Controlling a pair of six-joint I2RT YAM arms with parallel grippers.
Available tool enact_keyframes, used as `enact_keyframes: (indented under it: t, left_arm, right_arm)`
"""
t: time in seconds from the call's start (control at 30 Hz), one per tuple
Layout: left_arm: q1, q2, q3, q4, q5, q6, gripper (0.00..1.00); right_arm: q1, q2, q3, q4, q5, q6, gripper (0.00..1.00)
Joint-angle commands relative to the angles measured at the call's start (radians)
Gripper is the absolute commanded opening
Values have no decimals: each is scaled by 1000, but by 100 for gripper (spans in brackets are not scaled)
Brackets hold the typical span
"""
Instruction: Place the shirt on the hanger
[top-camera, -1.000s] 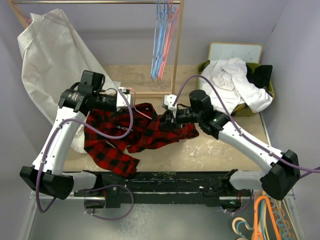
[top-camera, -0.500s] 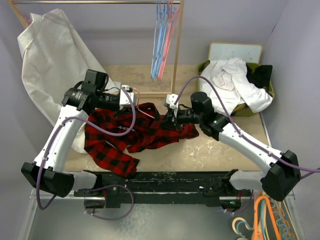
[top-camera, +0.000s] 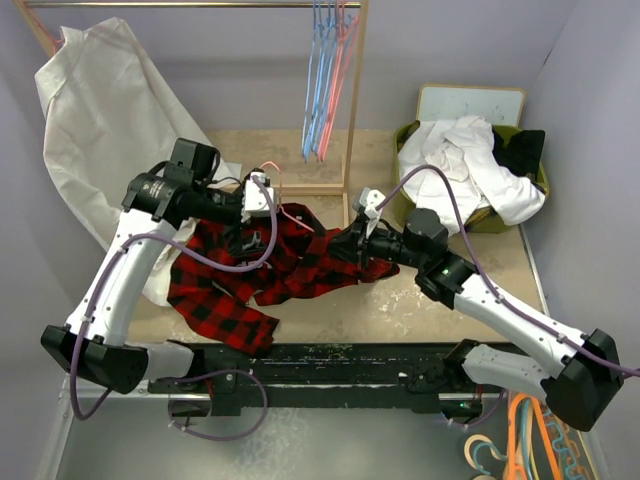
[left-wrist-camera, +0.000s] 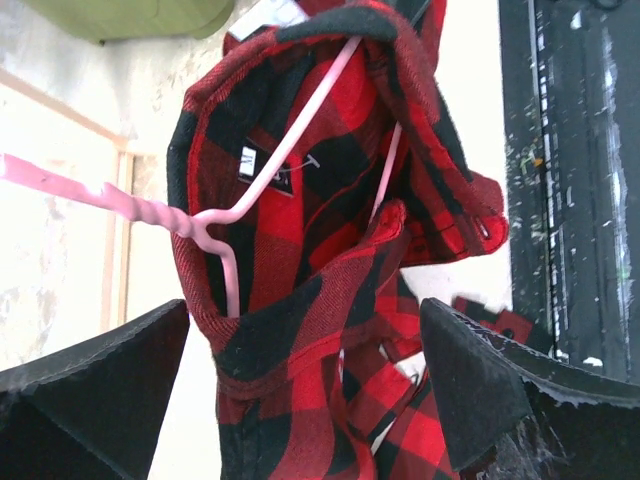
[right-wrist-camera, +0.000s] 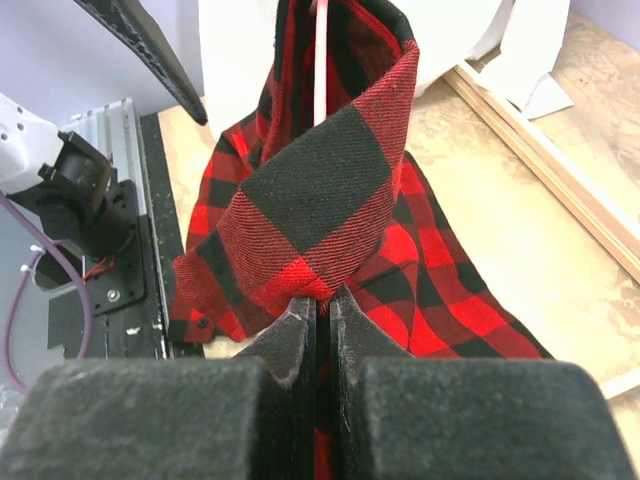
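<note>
The hanger (left-wrist-camera: 140, 205) is judged half-threaded into the collar (left-wrist-camera: 340, 20) of the shirt (top-camera: 290, 265), which is held near the middle of the tabletop (top-camera: 380, 305). The right gripper (right-wrist-camera: 320, 305) is clamped on a plaid fold; the fingers of the left gripper (left-wrist-camera: 305, 310) are spread apart. Next, the remaining shoulder must be drawn over the hanger.

In my left wrist view the hanger (left-wrist-camera: 150, 212) ran off the left edge, so its hook end was cut away. Its lower run vanished inside the shirt (left-wrist-camera: 330, 290), which dropped past the bottom edge. The label (left-wrist-camera: 250, 163) was too small to read. My right jaws' pinched fold covered whatever lay behind it, and the hanger there was only a sliver at the top edge.
</note>
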Motion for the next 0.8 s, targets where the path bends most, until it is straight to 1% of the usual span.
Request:
enact_keyframes:
  t: [0.0,0.07,0.1,0.17,0.27,0.33,0.4,0.5,0.57,0.63,0.7,0.77]
  left_arm:
    - [21,-36,62,119,-249,-69,99]
    - [31,-18,48,189,-384,-114,99]
    - [35,0,57,164,-409,-100,99]
    - [35,41,90,32,-388,-31,99]
    - [28,67,90,-215,-279,130,99]
    - [12,68,61,-298,-267,159,99]
    - [4,76,38,-364,-298,166,99]
    - [-3,86,-2,-382,-452,140,99]
    - [-7,61,-40,-381,-536,159,99]
    - [-24,24,-45,-370,-543,182,99]
    - [-36,-16,-18,-337,-499,183,99]
    - [-72,-6,12,-357,-502,188,99]
  right_arm:
    - [-3,12,3,-5,-20,34,0]
    - [-2,14,6,-17,4,41,0]
    - [-3,11,3,-17,28,49,0]
    - [-2,-7,-9,-6,87,65,0]
    - [-2,-45,-52,31,149,118,0]
    - [-2,-60,-75,103,173,143,0]
    - [-3,-64,-89,157,172,165,0]
    - [-2,-52,-88,161,177,179,0]
    - [-3,-40,-90,166,165,184,0]
    - [-3,-15,-82,173,126,185,0]
    - [-2,15,-72,182,71,184,0]
    - [3,49,-51,185,21,175,0]
